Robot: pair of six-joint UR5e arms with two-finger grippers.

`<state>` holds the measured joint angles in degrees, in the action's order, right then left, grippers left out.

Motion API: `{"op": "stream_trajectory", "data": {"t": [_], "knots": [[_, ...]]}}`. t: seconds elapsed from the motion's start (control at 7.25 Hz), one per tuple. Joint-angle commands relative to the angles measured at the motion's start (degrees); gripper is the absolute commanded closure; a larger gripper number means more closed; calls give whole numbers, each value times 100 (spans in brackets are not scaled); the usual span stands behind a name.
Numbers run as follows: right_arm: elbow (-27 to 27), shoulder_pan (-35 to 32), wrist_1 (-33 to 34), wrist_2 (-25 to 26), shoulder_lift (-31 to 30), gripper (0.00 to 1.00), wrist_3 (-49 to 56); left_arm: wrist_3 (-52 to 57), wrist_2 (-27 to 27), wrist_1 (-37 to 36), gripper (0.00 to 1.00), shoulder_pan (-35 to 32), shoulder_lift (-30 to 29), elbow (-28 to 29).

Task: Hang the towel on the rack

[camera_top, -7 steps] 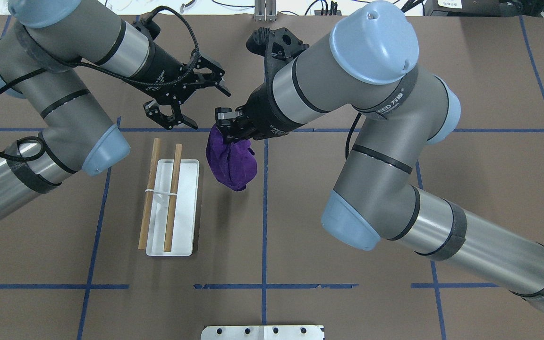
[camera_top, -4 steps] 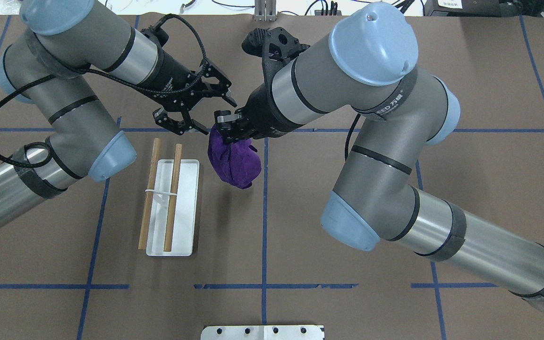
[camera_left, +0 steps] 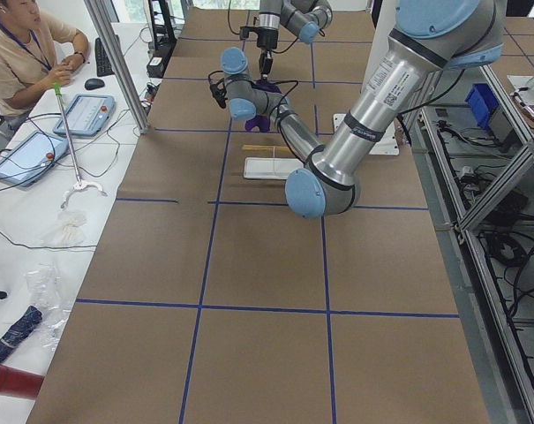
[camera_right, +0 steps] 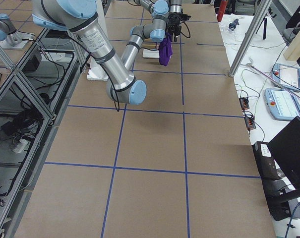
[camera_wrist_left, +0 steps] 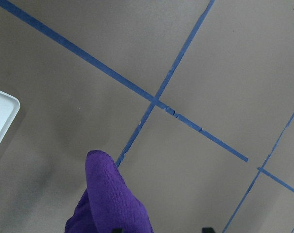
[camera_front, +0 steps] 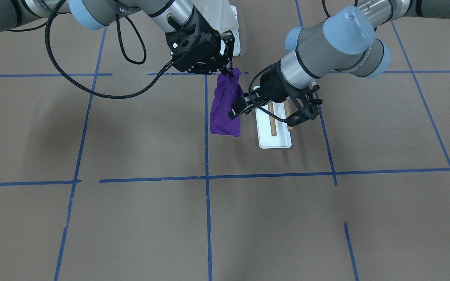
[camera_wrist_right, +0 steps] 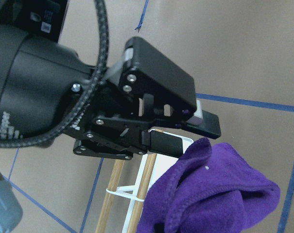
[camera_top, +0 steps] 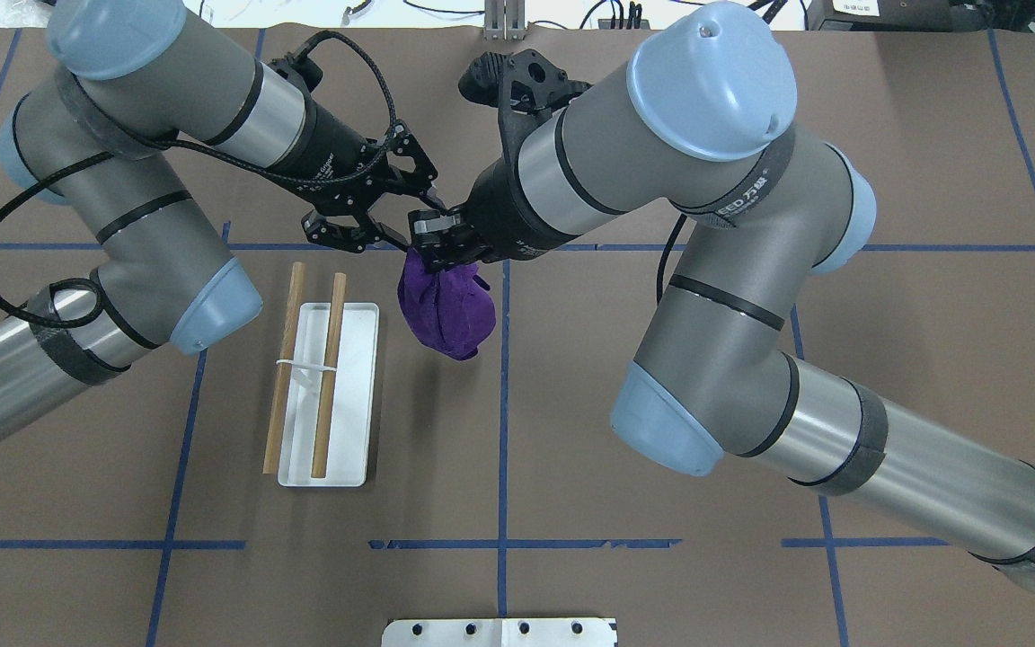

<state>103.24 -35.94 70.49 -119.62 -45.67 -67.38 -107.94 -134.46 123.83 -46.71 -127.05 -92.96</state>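
Overhead exterior view: at centre frame the right end effector pinches the bunched towel by its top, and it hangs just right of the rack. Left end effector, spread wide beside it, should catch a separate edge so both can stretch the cloth flat.

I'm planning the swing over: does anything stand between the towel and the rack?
Yes: the open left gripper hovers close beside the towel top, on the side of the rack and above its rods. Nothing else visible stands between them.
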Motion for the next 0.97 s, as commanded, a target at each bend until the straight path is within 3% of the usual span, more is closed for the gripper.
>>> {"op": "stream_trajectory", "data": {"t": [0.0, 0.83], "knots": [[3, -10, 0, 0, -3, 100, 15, 36, 8, -8, 100, 4, 31, -64], [29, -36, 0, -18, -64, 100, 15, 89, -1, -8, 100, -5, 268, -336]]}}
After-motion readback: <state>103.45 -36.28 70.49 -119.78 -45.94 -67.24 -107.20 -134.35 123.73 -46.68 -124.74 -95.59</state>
